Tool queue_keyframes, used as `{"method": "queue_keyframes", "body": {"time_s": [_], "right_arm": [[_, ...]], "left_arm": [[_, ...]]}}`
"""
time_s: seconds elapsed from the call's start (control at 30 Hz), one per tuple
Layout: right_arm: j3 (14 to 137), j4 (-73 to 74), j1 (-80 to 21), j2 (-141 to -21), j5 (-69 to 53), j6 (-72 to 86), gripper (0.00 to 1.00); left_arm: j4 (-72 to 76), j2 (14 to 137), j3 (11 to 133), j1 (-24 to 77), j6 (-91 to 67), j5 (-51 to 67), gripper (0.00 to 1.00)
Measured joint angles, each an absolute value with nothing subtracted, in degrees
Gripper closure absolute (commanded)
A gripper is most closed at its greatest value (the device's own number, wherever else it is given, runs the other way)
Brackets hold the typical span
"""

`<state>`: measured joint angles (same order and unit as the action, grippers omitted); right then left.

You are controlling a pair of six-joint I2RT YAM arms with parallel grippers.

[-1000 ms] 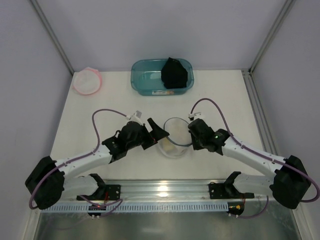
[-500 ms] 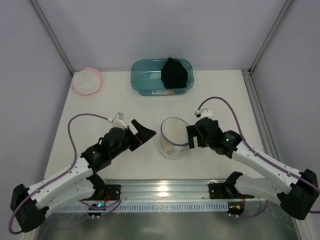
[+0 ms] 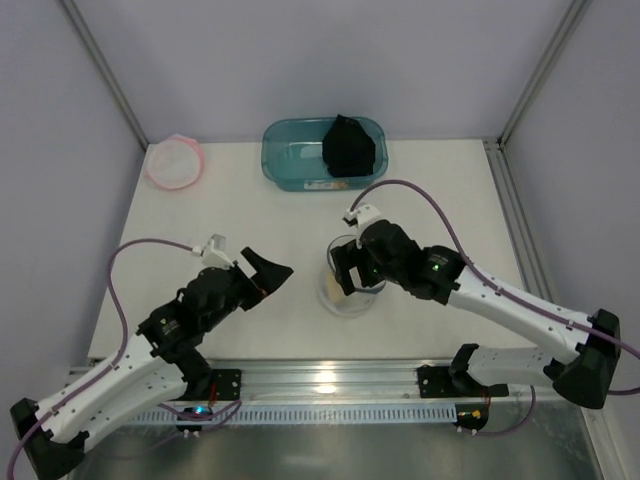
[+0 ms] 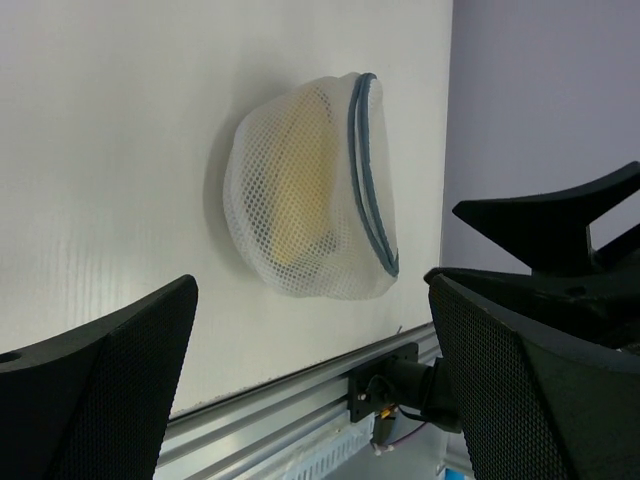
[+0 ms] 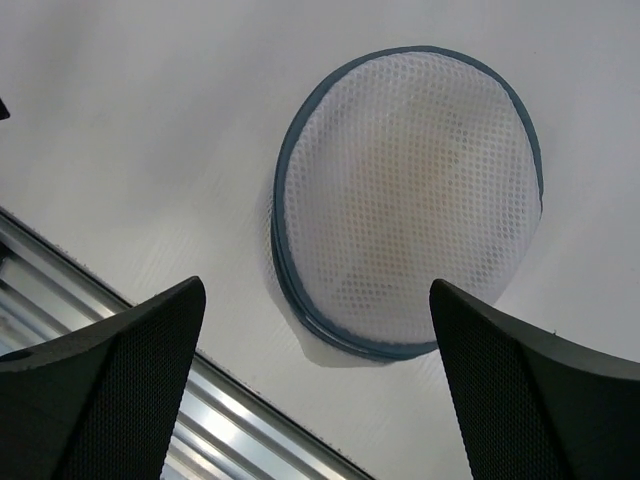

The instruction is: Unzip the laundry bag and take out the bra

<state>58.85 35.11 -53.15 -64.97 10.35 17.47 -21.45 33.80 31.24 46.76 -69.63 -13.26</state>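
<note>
The bag [image 5: 410, 190] lies mid bench [image 3: 250, 200], right under my right gripper [image 5: 318, 290], at 3 o'clock from my left gripper [image 3: 270, 270]. Both are wide open, holding nothing. I think it's light and squishy; I'd pinch the stiffer blue rim [image 5: 278, 215].

- Bag [image 5: 405, 200]: white see-through mesh with a grey-blue rim; I make out pale yellow inside.
- Second bag [image 3: 174, 163]: pink rim, whitish mesh.
- Tub [image 3: 290, 150]: translucent teal.
- Cloth [image 3: 348, 146] in the tub: solid black.
- Table [image 3: 250, 200]: plain white.
- My arms [image 3: 510, 305]: white links, black joints.
- Cables [image 3: 150, 241]: purple.
- Finger pads [image 5: 110, 390] on my wrist feeds: black, finely dotted.
</note>
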Motion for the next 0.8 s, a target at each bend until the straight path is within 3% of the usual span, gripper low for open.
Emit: {"method": "queue_keyframes", "body": {"time_s": [0.27,0.43,0.8], "right_arm": [[65.47,34.54,-53.19,-78.72,12.6,16.36,0.23],[67.51,34.24,-53.19,-82.48,12.86,16.45,0.51],[68.27,34.04,-53.19,-84.01,11.73,16.64,0.52]], "left_arm": [[-23.42,30.59,29.26,46.76,-69.97,-13.52,0.01],[-23.7,28.62,28.23,46.76,-70.13,-13.54,0.0],[-23.99,28.6,27.73,46.76,-70.15,-13.54,0.01]]}}
